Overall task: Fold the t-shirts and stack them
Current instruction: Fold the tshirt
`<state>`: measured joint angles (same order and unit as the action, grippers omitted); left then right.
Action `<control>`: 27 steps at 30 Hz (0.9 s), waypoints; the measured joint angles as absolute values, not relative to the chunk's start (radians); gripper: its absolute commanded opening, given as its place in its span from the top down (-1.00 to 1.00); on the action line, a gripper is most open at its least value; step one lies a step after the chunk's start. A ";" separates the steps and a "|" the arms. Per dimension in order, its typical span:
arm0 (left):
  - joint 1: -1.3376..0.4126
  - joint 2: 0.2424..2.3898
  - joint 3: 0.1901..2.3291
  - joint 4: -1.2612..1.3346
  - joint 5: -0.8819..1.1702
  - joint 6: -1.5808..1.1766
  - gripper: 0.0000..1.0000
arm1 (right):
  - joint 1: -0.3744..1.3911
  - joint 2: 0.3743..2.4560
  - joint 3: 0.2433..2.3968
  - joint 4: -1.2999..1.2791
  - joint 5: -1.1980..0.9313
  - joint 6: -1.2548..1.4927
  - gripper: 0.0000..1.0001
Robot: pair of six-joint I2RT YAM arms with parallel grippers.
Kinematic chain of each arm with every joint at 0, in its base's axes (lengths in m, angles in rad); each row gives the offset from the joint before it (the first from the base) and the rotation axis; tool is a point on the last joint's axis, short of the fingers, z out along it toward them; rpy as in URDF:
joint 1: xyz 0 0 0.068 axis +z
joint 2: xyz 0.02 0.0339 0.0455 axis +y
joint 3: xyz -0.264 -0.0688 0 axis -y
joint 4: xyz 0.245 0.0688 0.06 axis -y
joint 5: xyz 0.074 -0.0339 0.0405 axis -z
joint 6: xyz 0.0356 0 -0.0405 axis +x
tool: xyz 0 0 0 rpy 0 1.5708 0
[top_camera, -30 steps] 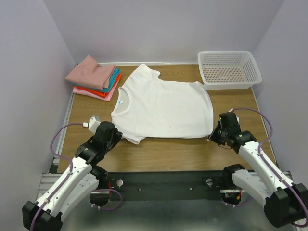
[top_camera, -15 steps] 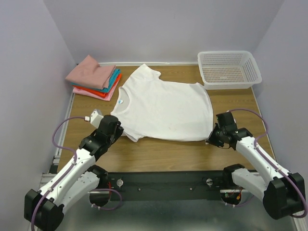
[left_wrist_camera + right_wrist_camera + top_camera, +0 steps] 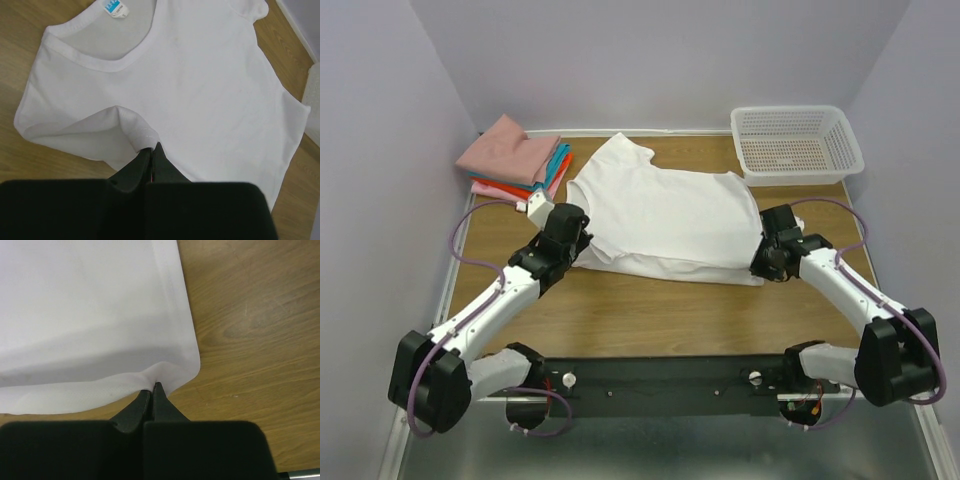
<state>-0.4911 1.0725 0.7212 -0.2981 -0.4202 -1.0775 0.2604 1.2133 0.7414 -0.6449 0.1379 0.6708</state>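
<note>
The left fingers [image 3: 134, 172] are pressed together on a pinch of the white t-shirt [image 3: 670, 210] at its near sleeve, where the cloth rises in a ridge; the right fingers [image 3: 132, 410] are clamped on the near hem corner, which curls up between them; the shirt lies mid-table [image 3: 650, 310], its near edge doubled over itself; folded t-shirts [image 3: 515, 160] are stacked at the far left corner; a white basket [image 3: 795, 145] stands at the far right.
</note>
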 measured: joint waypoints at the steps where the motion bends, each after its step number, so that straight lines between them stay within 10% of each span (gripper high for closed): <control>1: -0.491 1.087 0.729 -0.292 -0.420 -1.070 1.00 | 0.260 1.222 0.749 -0.646 0.144 0.667 0.99; 23: -0.471 1.612 1.064 -0.224 -0.479 -0.871 1.00 | 0.260 1.522 0.922 -0.590 0.243 0.567 0.89; 27: -0.453 1.700 1.121 -0.227 -0.479 -0.848 0.34 | 0.260 1.560 0.945 -0.585 0.278 0.566 0.67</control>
